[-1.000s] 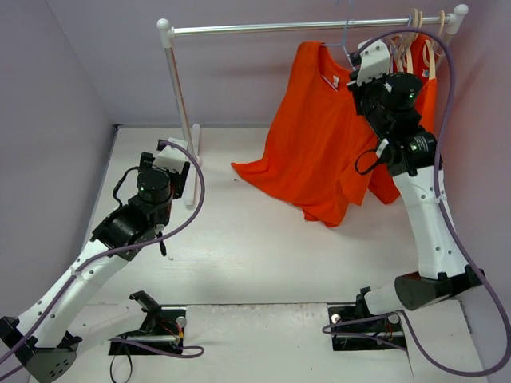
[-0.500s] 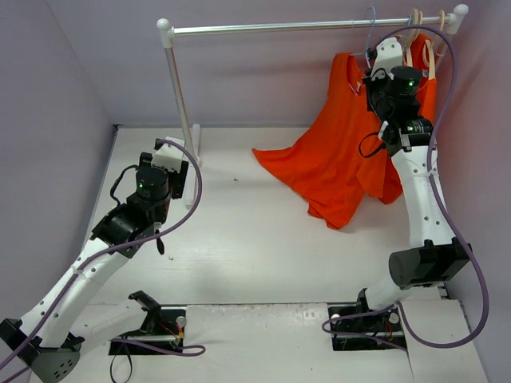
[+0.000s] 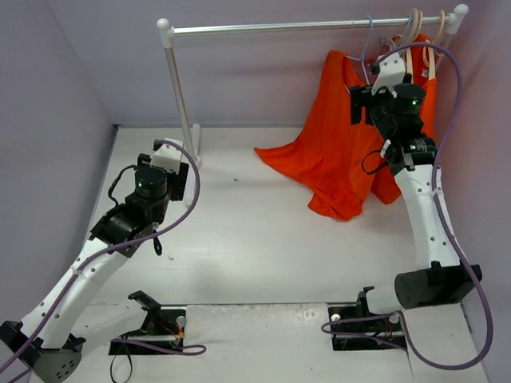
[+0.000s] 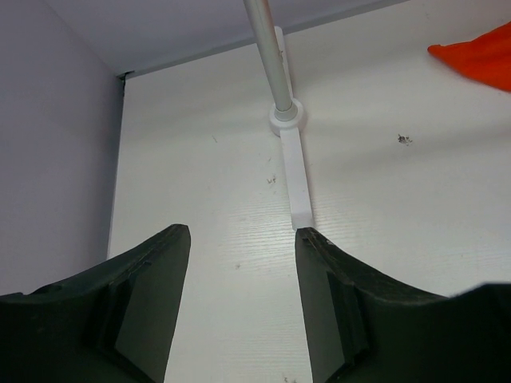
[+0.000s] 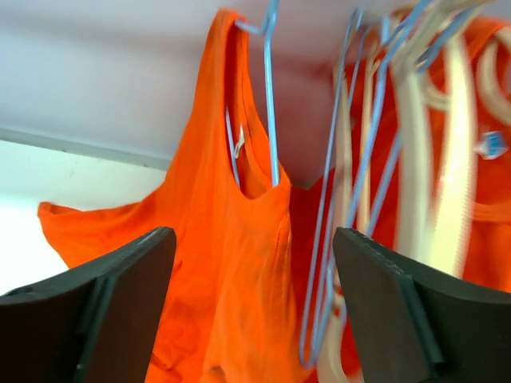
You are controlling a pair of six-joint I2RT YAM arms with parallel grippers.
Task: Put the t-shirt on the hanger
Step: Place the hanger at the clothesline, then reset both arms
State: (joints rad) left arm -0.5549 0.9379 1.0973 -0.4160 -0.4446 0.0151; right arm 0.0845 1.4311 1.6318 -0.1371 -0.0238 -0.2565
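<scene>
the t-shirt (image 3: 331,152) hangs lopsided on the hanger (image 5: 270,104) on the rail (image 3: 271,28); right gripper (image 5: 249,239) gapes empty, left gripper (image 4: 242,239) too. nearly done, i'd say, maybe straightening left.

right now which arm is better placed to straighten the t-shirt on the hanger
Right. The right gripper, open, faces the t-shirt and hanger at the right end of the rail. The left gripper, open and empty, sits far off by the rack post.
</scene>
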